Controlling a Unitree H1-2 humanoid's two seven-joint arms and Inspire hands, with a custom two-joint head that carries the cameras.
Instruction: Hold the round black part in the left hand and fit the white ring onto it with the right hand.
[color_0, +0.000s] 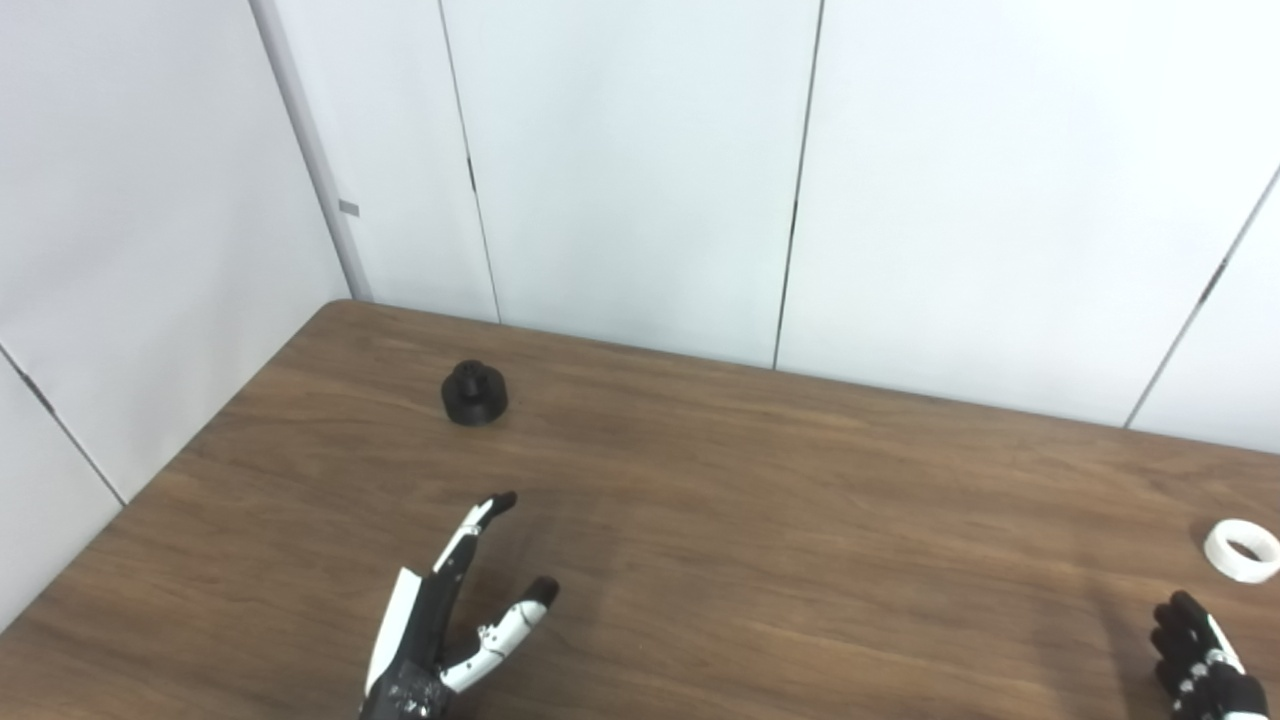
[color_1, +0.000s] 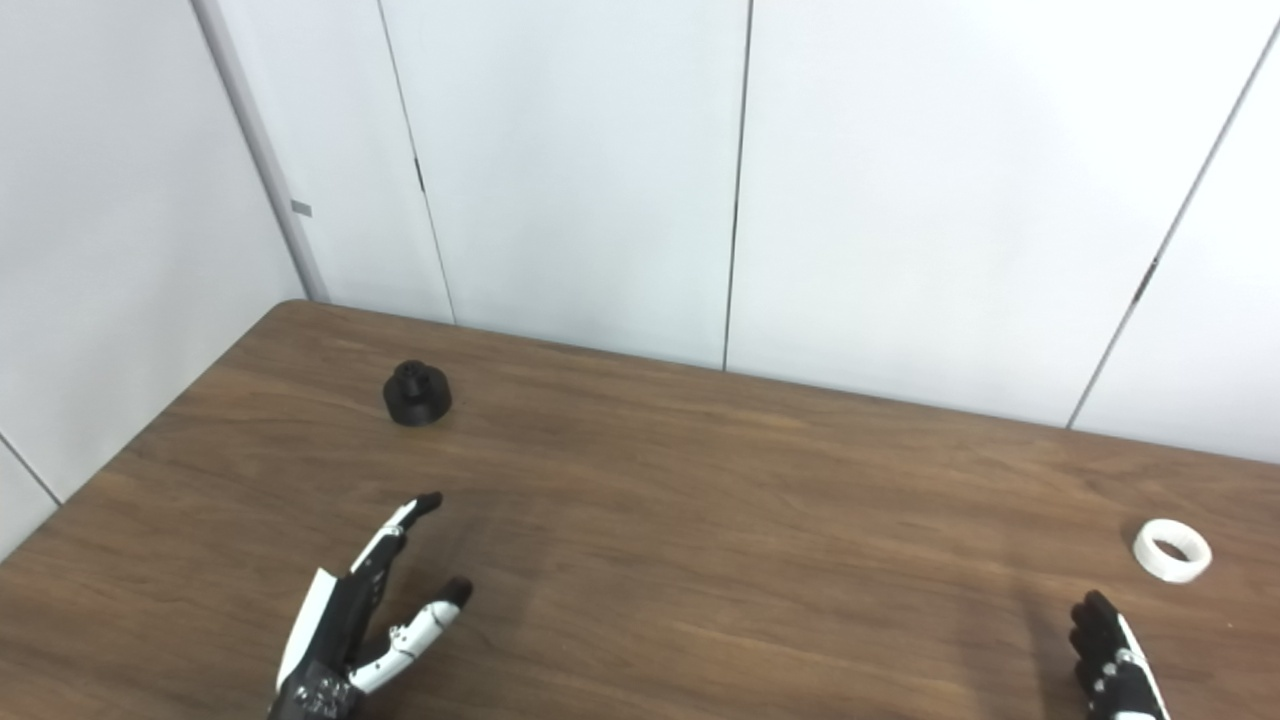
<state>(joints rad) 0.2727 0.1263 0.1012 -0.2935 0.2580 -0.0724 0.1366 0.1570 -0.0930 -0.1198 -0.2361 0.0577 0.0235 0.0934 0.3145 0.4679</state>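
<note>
The round black part (color_0: 474, 393) stands on the brown table toward the far left, with a small knob on top. My left hand (color_0: 447, 620) hovers nearer to me, well short of the part, open with fingers spread and nothing held. A white ring (color_0: 1241, 550) lies flat at the table's right side. My right hand (color_0: 1201, 664) shows only partly at the bottom right edge, just below the ring and apart from it, empty; its fingers look loosely curled.
The brown wooden table (color_0: 760, 520) runs up to white wall panels (color_0: 640, 170) at the back and left. Its left edge slants down toward me near the left hand.
</note>
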